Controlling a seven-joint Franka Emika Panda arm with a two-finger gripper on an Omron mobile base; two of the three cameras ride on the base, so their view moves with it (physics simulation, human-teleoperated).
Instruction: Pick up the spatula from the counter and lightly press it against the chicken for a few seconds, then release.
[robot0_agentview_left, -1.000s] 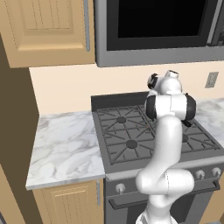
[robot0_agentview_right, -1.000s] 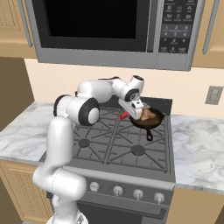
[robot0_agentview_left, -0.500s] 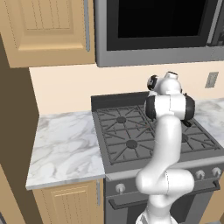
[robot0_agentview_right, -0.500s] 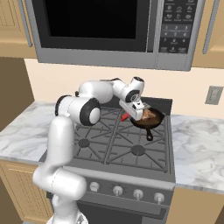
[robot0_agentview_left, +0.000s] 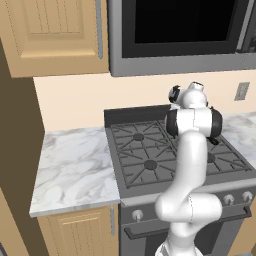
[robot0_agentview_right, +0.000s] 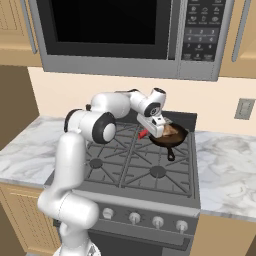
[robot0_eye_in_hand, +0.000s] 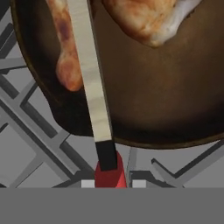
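The red handle (robot0_eye_in_hand: 109, 174) of the spatula (robot0_eye_in_hand: 92, 83) is being clamped between the fingers (robot0_eye_in_hand: 138, 183) of the gripper (robot0_eye_in_hand: 112, 183), low over the stove (robot0_eye_in_hand: 26, 144). Only the neck end of the handle seems to be gripped. A slip or twist in the grip is therefore being risked once the blade (robot0_eye_in_hand: 89, 65) is loaded, the long lever being the cause.

Further out, the blade is being carried across the near rim of the pan (robot0_eye_in_hand: 166, 118). If it is lowered at too flat an angle, the rim is likely to be struck first, and the pan could be shoved or tipped on the grate.

Beyond the rim, the blade is being held alongside one piece of the chicken (robot0_eye_in_hand: 65, 52), with a larger piece lying off to the other side. Whether contact is being made cannot be told. A press that is too hard or off centre would probably slide the meat away or push it over the rim. A release made with the spatula unsupported would let it drop off the pan.

The spatula is being shown as a long, thin tool. A stubby red handle is being held nearest the fingers, followed by a short black neck. Past that, a narrow, flat, pale blade is being pointed straight out over the dark pan. It is judged to be stiff and light.
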